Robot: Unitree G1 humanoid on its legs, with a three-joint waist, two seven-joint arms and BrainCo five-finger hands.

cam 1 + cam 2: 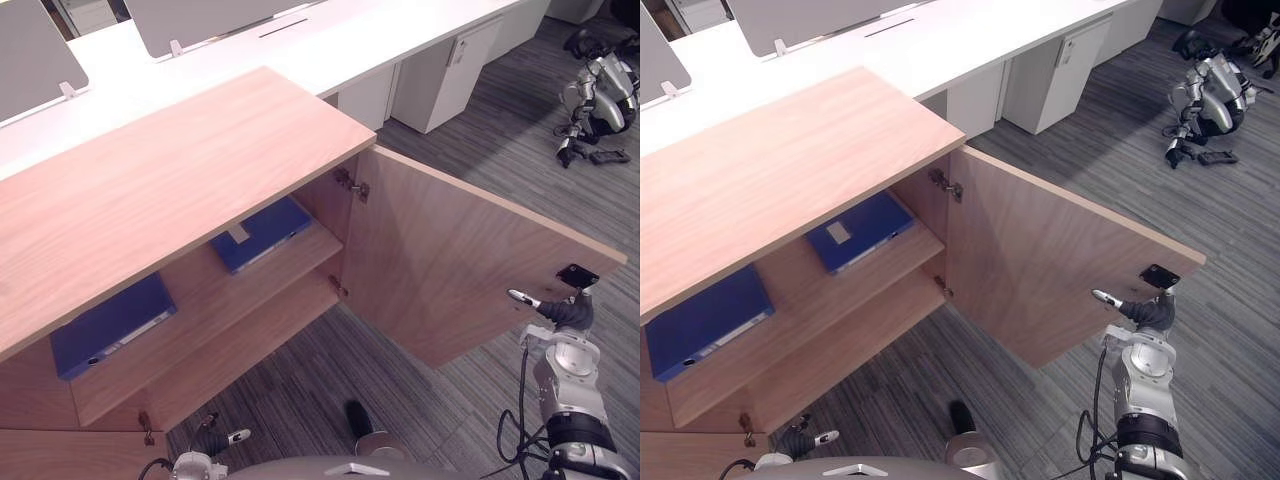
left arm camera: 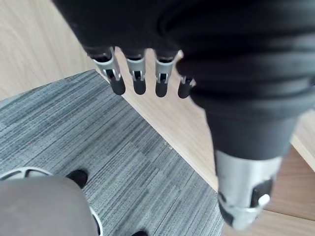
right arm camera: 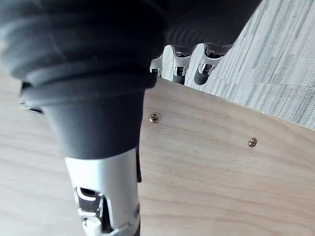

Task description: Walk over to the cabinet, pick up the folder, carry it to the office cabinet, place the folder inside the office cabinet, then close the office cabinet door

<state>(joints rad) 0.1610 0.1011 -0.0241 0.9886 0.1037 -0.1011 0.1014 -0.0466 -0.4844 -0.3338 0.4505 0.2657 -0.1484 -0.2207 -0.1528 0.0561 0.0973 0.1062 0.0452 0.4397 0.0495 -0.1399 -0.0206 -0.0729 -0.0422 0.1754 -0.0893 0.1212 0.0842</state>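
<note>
Right arm comes up from 5 o'clock, forearm near upright. Right hand (image 1: 565, 313) sits at the free edge of the open cabinet door (image 1: 450, 260), just below a small black fitting (image 1: 577, 275). Thumb (image 1: 522, 297) sticks out straight over the door's inner face. In the wrist view its fingers (image 3: 179, 73) lie loose with their tips at the door's edge; nothing is gripped.

Left hand (image 1: 212, 440) is low at 7 o'clock, beside the cabinet's bottom corner. Its fingers (image 2: 139, 81) hang relaxed and empty above the carpet (image 1: 330, 370).

Blue folder (image 1: 262, 232) lies flat on the upper shelf (image 1: 230, 300) near the hinge (image 1: 352, 185), under the cabinet top (image 1: 150, 190). A second blue folder (image 1: 112, 325) lies flat on the same shelf towards 9 o'clock, well apart from the first.

The door stands swung wide towards 3 o'clock. There is bare carpet between it and the shelves, and more beyond it. White desks (image 1: 350, 40) run across 12 o'clock. Another robot (image 1: 600, 100) is on the floor at 2 o'clock, well apart.
</note>
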